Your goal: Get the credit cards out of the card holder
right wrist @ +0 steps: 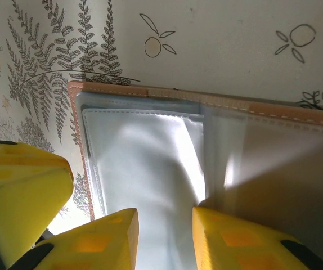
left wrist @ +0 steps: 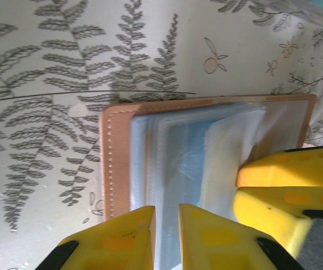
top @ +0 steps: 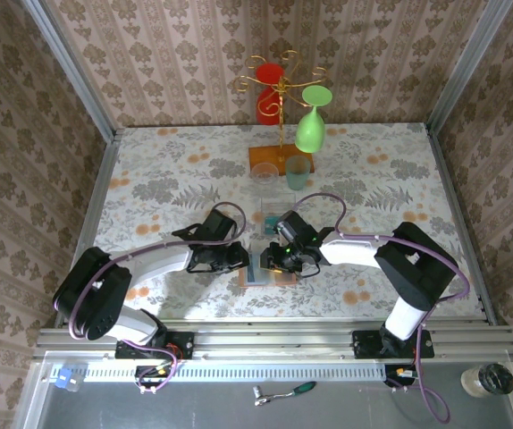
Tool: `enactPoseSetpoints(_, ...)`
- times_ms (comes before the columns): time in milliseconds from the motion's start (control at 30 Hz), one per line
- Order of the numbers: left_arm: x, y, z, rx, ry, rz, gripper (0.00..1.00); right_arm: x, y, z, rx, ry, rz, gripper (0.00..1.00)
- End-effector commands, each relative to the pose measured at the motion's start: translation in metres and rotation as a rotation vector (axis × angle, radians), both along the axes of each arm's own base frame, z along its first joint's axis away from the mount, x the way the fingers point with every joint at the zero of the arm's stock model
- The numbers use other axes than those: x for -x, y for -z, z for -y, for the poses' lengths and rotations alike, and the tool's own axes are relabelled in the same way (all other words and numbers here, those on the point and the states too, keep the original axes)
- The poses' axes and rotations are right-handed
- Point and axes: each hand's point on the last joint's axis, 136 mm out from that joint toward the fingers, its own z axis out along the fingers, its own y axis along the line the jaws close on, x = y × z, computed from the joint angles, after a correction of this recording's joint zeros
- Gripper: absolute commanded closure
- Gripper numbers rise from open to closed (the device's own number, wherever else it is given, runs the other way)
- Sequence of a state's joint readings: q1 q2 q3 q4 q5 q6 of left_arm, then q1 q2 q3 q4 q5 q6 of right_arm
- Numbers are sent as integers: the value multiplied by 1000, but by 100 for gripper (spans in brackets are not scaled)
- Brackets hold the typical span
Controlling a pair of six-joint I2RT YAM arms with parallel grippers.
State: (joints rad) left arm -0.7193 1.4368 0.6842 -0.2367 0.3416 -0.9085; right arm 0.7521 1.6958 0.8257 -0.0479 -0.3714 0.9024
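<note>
One pair, the left fingers (left wrist: 116, 239), sat barely parted over the open wallet (left wrist: 113, 163) on the counter (left wrist: 49, 67); right fingers (right wrist: 240, 242) were spread wider.

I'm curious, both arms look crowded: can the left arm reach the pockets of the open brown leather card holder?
Probably yes. The left arm has its jaws, parted, at the pale pockets of the brown leather card holder; jaws of the right arm sit over it too.

Brown stitched-leather bifold card holder (left wrist: 116, 163): we see it open, flat on table (left wrist: 49, 56) | thin bluish plastic credit cards (left wrist: 184, 157): blurred, inside its pockets
</note>
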Motion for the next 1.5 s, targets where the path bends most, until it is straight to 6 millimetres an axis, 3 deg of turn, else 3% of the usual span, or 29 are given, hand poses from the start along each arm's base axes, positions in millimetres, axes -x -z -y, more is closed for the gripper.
enactPoseSetpoints(0,-3,-9,13,63,-6,5,80,-1,-3,3,-11,24,-1,69)
enactPoseSetpoints(333,0,-1,21,81,-2,-15,79,-1,-4,4,-18,30,0,69)
enactPoseSetpoints(900,3,6,17,56,-6,-34,78,-1,-4,5,-23,41,-1,70)
enactPoseSetpoints(1467,3,8,27,113,-13,-46,84,-1,-4,6,-27,47,-3,71)
